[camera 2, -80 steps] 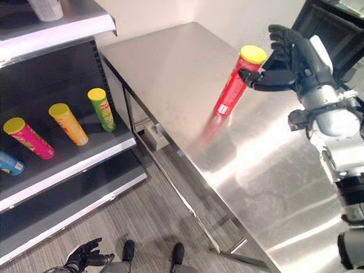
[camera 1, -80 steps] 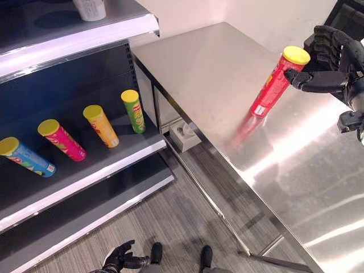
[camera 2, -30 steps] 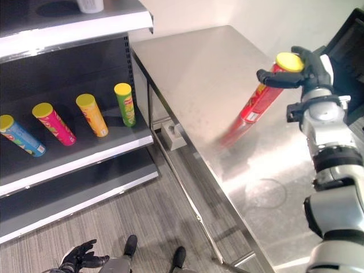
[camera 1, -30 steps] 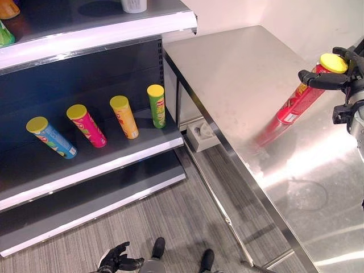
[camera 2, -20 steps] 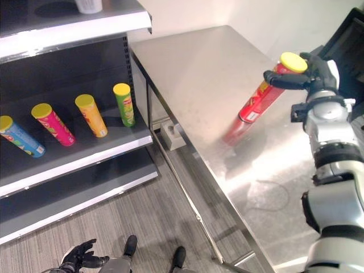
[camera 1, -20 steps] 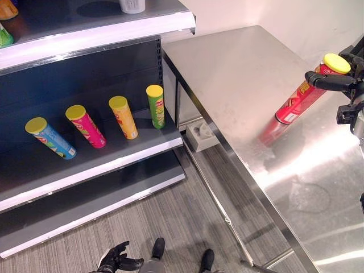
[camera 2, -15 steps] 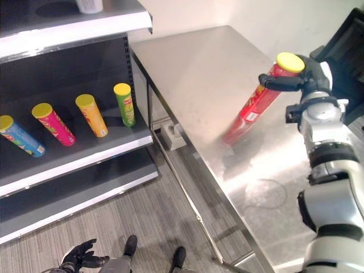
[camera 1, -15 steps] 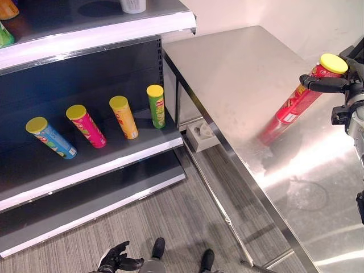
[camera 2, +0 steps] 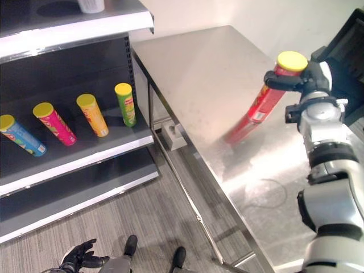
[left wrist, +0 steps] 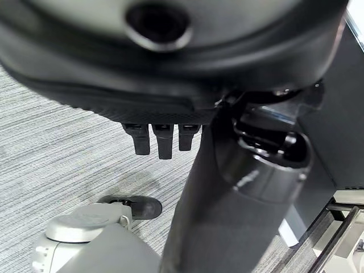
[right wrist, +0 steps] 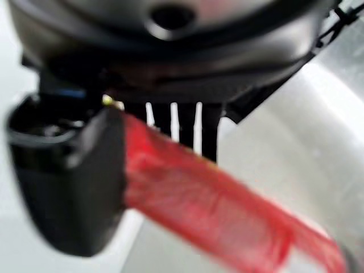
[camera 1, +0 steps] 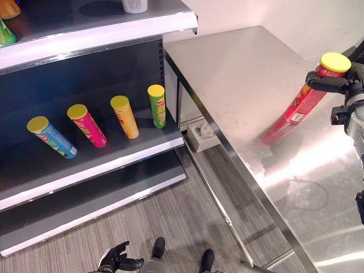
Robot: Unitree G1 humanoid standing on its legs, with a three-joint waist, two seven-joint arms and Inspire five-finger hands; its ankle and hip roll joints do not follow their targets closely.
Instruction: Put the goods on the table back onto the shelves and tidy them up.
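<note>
While your left hand (camera 1: 116,260) hangs low by the grey floor (camera 1: 170,222) nearest you, its fingers loosely spread and holding nothing, your right hand (camera 2: 307,77) is up over the steel table (camera 2: 199,74) at your right. That hand is closed around a red can (camera 2: 266,101) with a yellow lid, thumb across the front just below the lid. The can is tilted, lid end high and toward you, base end resting on the tabletop with its reddish reflection below it. Farther off at your left stands a dark shelf unit (camera 1: 102,170). On its middle shelf four cans stand side by side, well apart from each other: blue can (camera 1: 51,136), pink can (camera 1: 86,125), orange can (camera 1: 124,116) and green can (camera 1: 157,106), all with yellow lids facing up. On the top shelf stands a white container (camera 1: 134,5).
</note>
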